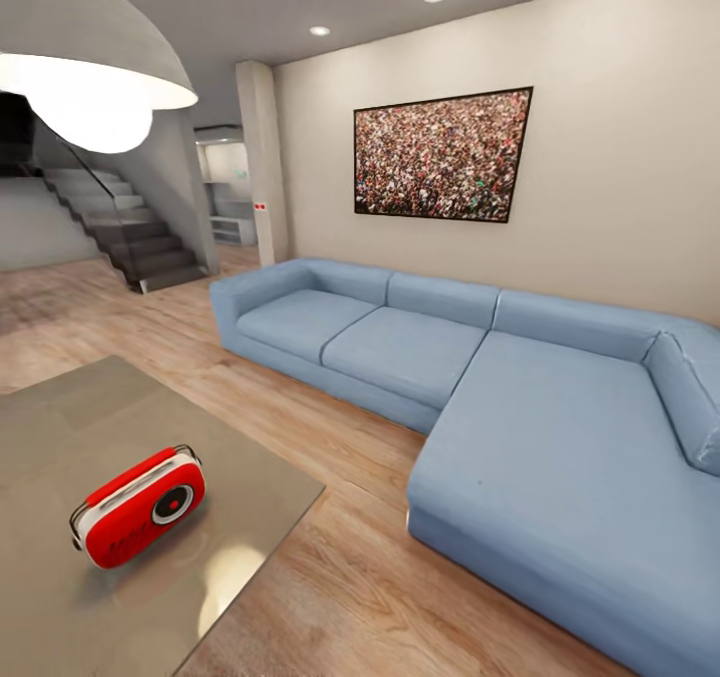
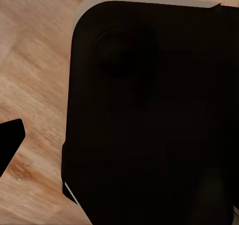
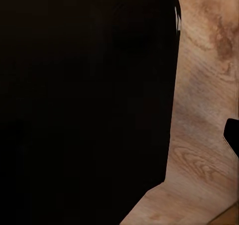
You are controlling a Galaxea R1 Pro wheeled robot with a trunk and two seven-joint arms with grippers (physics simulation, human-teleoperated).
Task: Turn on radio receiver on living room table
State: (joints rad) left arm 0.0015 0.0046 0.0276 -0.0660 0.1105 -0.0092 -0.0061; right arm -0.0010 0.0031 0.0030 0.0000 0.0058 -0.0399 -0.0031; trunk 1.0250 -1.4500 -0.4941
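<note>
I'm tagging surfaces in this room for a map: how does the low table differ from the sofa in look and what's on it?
The table has a flat, hard grey-taupe top that catches the lamp's glare; the sofa is light blue, cushioned and matte. The table carries the red and white radio receiver; nothing shows on the sofa's seats. The table is a plain slab, the sofa L-shaped with backrests. Both stand on the light wood floor.

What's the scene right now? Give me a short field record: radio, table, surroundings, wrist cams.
radio receiver: red and white, lying on the table well in from its right edge, dial facing up
table: grey top, lower left of head view
sofa: light blue sectional, right of the table
floor: light wood planks
wall picture: above the sofa
stairs: far left
wrist cams: dark robot body over wood floor
</note>
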